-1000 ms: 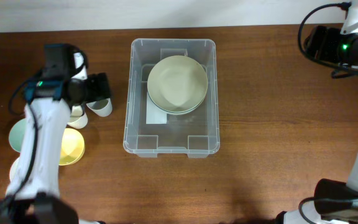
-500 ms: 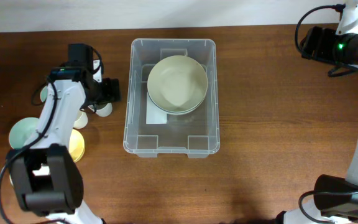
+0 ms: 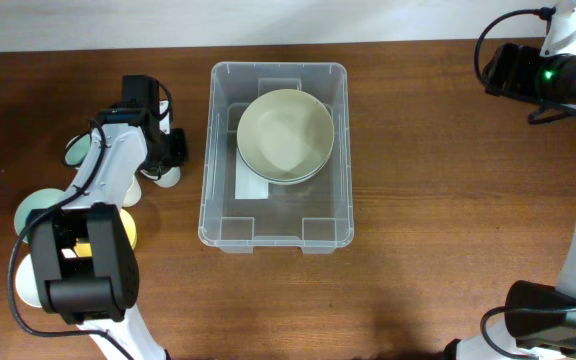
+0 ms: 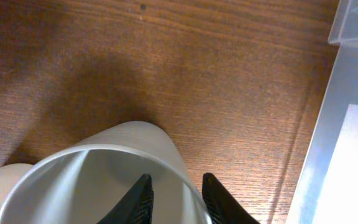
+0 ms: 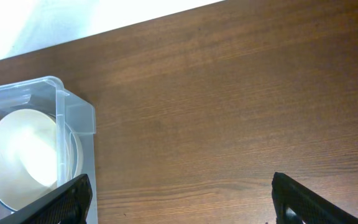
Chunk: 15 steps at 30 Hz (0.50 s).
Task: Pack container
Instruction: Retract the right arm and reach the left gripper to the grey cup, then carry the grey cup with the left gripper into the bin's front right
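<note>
1. The brown wooden worktop (image 3: 438,200) fills the overhead view.
2. The container (image 3: 210,150), a clear rectangular bin, stands upright at the centre of the overhead frame, its long sides running top to bottom. A white label (image 3: 249,186) shows through its base at left of centre.
3. A stack of pale cream bowls (image 3: 285,135) sits inside the container, in its upper half, partly covering the label.
4. A pale green bowl (image 3: 36,210) lies at the left of the frame, well apart from the container; the left arm partly hides it.
5. The right tool (image 5: 181,180) hangs at the upper right of the overhead frame, well apart from the container. Its fingers are spread wide with nothing between them.
6. The left tool (image 4: 176,177) sits just left of the container. Its fingers are drawn close together, one inside and one outside the white cup (image 4: 86,180), closing on the cup's wall.
7. The white cup rests on the worktop near the container's left wall, apart from it.
</note>
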Motion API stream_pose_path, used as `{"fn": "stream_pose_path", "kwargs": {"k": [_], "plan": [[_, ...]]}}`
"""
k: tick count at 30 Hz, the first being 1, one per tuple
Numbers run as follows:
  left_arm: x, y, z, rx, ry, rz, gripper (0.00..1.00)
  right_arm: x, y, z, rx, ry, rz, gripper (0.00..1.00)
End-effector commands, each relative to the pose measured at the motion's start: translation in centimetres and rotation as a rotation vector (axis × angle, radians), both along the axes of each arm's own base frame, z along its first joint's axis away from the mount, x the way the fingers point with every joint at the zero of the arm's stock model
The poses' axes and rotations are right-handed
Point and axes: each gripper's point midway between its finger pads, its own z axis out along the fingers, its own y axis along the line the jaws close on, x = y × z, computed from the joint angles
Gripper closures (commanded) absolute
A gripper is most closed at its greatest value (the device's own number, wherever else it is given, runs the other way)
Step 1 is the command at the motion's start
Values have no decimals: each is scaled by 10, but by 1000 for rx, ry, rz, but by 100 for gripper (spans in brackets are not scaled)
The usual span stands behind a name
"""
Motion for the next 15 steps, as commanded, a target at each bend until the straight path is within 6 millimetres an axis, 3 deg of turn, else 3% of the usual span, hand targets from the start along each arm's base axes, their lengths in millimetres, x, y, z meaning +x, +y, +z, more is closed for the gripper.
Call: {"fn": "stream_pose_path", "kwargs": {"k": [1, 5, 8, 12, 15], "plan": [[8, 0, 4, 11, -19, -5, 79, 0, 1, -5, 17, 14, -1, 12], [9, -1, 5, 11, -24, -7, 97, 0, 1, -5, 17, 14, -2, 12], [18, -4, 22, 13, -58, -14, 99, 1, 1, -5, 17, 13, -2, 12], [34, -13, 74, 24, -139, -47, 99, 0, 0, -5, 14, 14, -4, 12], [32, -30, 134, 20, -194, -82, 100, 0, -2, -5, 5, 17, -11, 12]]}}
